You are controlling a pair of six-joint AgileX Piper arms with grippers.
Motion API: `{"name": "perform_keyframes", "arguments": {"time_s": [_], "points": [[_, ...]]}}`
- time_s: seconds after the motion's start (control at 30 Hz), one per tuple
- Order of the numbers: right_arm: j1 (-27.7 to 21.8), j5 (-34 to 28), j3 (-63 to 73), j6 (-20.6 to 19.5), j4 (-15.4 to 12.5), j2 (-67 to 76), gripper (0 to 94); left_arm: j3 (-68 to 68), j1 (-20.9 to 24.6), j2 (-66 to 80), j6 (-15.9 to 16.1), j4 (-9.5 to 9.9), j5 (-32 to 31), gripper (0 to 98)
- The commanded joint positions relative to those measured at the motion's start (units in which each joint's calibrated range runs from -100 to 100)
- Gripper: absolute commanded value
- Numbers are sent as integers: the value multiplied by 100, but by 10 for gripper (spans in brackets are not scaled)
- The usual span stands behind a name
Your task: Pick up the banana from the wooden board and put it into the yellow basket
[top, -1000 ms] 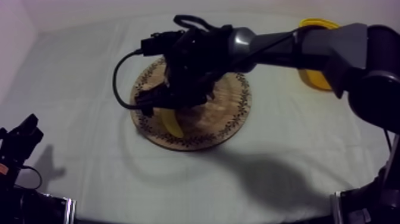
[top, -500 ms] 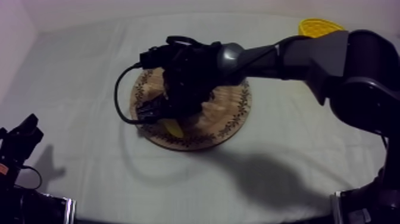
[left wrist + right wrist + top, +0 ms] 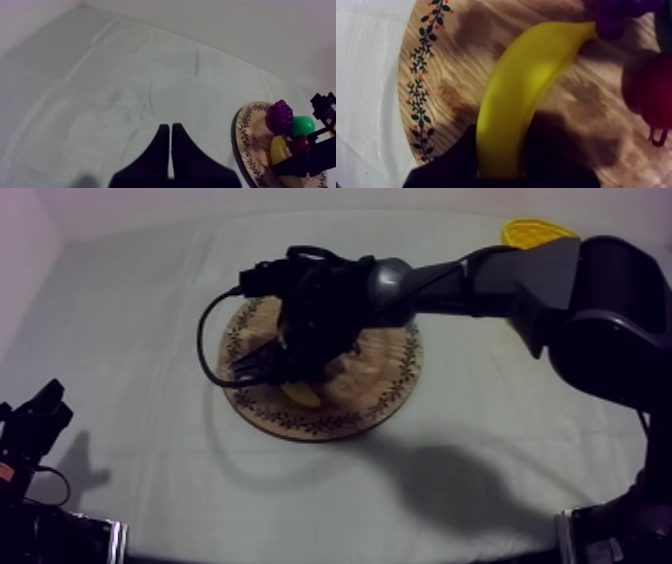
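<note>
The yellow banana [image 3: 521, 95] lies on the round wooden board [image 3: 451, 65]. My right gripper [image 3: 505, 147] is down at one end of it, with a dark finger pressed against each side. From above, the right gripper [image 3: 285, 373] sits over the board [image 3: 385, 393] and a bit of banana [image 3: 300, 395] peeks out below it. The yellow basket [image 3: 535, 231] stands at the far right, behind the right arm. My left gripper [image 3: 171, 131] is shut, its fingers a narrow wedge over bare cloth, low at the table's left [image 3: 40, 413].
A bunch of grapes [image 3: 281, 116], a green pear [image 3: 302, 126] and a small red fruit [image 3: 300, 145] crowd the board beside the banana [image 3: 279, 150]. The red fruit [image 3: 651, 95] lies close to the right gripper's side.
My right gripper has dropped onto the board and its fingers have closed in round the banana. The right arm still reaches over the basket. The left arm has not moved.
</note>
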State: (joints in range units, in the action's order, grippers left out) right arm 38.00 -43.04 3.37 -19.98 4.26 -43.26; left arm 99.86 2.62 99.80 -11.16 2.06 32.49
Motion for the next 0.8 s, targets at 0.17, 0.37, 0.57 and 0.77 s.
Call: {"name": "perform_keyframes", "arguments": {"time_s": [0.17,0.37,0.57,0.77], "points": [[33,-345,93,-6,88,341,149,3,2,3,0,1,1,1],[-60,-907,177,163,-17,894,143,3,2,3,0,1,1,1],[-315,-1330,1,245,-61,1610,135,3,2,3,0,1,1,1],[-829,-1452,-306,250,-29,2255,129,3,2,3,0,1,1,1]]}}
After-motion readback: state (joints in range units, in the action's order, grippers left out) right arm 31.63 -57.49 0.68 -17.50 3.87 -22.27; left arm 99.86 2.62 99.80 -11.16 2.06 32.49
